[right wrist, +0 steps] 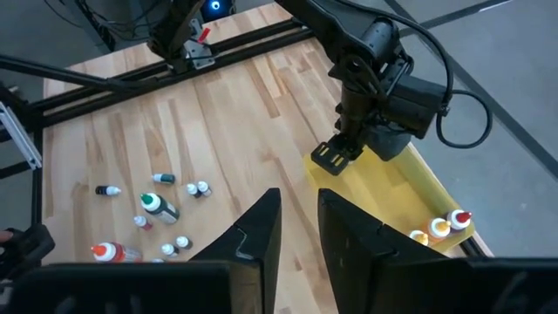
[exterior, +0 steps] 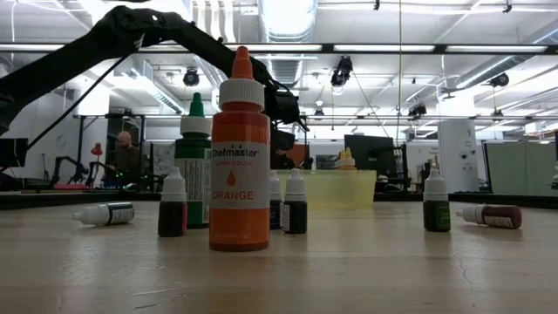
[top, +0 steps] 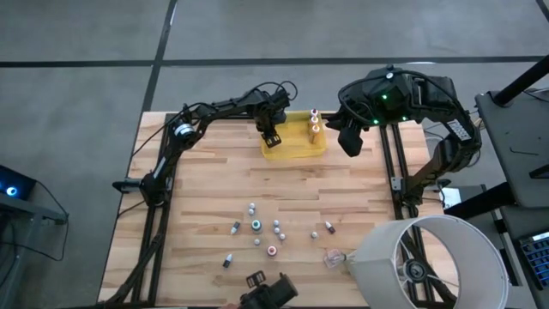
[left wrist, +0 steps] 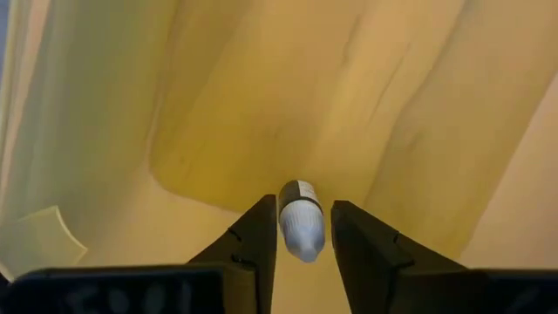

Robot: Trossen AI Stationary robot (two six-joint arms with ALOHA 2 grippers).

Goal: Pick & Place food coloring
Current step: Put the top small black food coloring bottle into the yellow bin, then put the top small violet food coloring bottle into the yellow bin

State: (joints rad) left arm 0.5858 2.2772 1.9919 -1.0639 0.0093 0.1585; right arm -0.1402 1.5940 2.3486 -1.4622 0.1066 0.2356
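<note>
Here I have a bottle [left wrist: 301, 228] lying lengthwise between the left gripper's [left wrist: 302, 234] part-open fingers, barely held, over the tray [top: 296, 148].

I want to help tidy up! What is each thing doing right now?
left gripper, above yellow tray, small bottle at its tip
right gripper, nearly closed, empty, beside tray
orange bottle, upright, capped
green bottle, upright, capped
tray bottles, upright
brown bottle, lying down
</note>
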